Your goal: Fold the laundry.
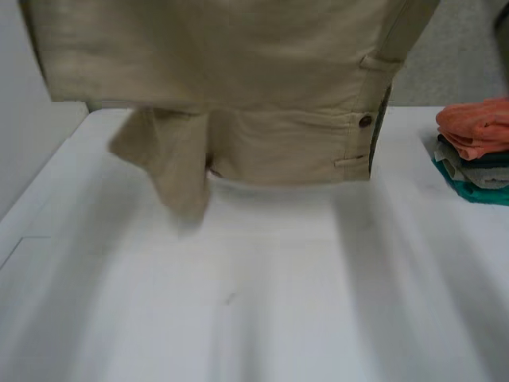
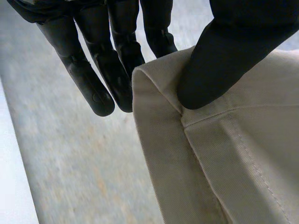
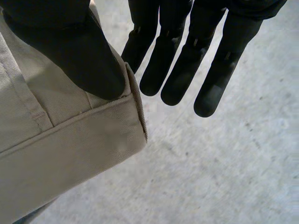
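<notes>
A pair of beige trousers (image 1: 238,48) hangs in the air across the far side of the white table (image 1: 254,302). Its waistband with a button (image 1: 365,121) hangs above the tabletop, and a pocket lining (image 1: 171,171) dangles beside it. In the left wrist view my left hand (image 2: 219,60) pinches a hemmed corner of the trousers (image 2: 233,158) between its thumb and straight fingers (image 2: 93,79). In the right wrist view my right hand (image 3: 79,51) pinches another hemmed corner (image 3: 56,144) the same way, thumb on the cloth and fingers (image 3: 187,60) behind it.
A stack of folded clothes (image 1: 477,147), orange on top of grey and teal, sits at the table's right edge. Grey floor (image 3: 224,172) lies below both hands in the wrist views.
</notes>
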`<state>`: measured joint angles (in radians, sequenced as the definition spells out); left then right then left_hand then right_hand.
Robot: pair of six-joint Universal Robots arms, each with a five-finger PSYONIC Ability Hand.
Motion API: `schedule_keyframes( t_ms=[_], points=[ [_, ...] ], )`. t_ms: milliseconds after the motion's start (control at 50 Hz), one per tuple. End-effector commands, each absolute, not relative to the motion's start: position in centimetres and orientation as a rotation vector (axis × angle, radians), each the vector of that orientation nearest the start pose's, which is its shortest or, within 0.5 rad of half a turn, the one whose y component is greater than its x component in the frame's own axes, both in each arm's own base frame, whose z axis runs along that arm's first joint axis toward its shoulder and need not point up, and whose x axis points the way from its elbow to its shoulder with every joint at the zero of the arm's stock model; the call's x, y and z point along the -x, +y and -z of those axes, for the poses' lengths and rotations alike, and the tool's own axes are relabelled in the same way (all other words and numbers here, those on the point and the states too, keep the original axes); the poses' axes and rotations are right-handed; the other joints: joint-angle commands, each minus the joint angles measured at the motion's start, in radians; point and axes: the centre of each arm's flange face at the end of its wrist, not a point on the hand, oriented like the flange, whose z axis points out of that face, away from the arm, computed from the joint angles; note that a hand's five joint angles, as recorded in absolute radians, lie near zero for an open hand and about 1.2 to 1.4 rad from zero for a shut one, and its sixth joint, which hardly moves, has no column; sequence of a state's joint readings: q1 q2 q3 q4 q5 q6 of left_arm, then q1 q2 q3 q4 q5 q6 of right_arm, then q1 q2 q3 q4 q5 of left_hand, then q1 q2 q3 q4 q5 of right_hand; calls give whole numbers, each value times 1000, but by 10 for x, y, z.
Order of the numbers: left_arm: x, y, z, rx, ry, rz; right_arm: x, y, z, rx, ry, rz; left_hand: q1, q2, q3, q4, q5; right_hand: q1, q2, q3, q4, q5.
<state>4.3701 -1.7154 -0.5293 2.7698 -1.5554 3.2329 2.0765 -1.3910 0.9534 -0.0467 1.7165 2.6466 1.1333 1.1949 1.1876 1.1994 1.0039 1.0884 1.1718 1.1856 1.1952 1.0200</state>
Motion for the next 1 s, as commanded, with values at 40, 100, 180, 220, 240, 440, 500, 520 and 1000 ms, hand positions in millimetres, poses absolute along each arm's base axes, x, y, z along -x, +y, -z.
schedule_keyframes(
  t_ms=[40,100,180,220,240,440,500,520,1000],
  points=[
    [198,-180,-562,-356,1505,3045,-251,-207,-481,599,1465,2773,263,201,209,197,218,308,224,211,201,202],
    [194,-178,-565,-342,1490,3055,-247,-194,-486,616,1448,2766,263,201,209,197,218,308,224,211,201,202],
    [192,-187,-562,-334,1511,3026,-246,-186,-489,626,1433,2751,263,201,209,197,218,308,224,211,201,202],
    [194,-203,-554,-334,1568,2988,-247,-186,-488,631,1439,2743,263,201,209,197,218,308,224,211,201,202],
    [195,-209,-551,-331,1586,2977,-248,-187,-487,633,1446,2741,263,201,209,197,218,308,224,211,201,202],
    [223,-312,-478,-369,1874,2769,-281,-245,-428,730,1648,2603,263,201,209,197,218,308,224,211,201,202],
    [238,-345,-448,-410,1900,2731,-293,-272,-399,754,1724,2571,263,201,209,197,218,308,224,211,201,202],
    [242,-353,-440,-422,1905,2720,-296,-279,-391,753,1737,2565,263,201,209,197,218,308,224,211,201,202],
    [317,-435,-297,-685,1838,2577,-355,-402,-231,757,1624,2946,-959,-1020,-1013,-1025,-1004,-914,-997,-1011,-1021,-1020]
  ],
)
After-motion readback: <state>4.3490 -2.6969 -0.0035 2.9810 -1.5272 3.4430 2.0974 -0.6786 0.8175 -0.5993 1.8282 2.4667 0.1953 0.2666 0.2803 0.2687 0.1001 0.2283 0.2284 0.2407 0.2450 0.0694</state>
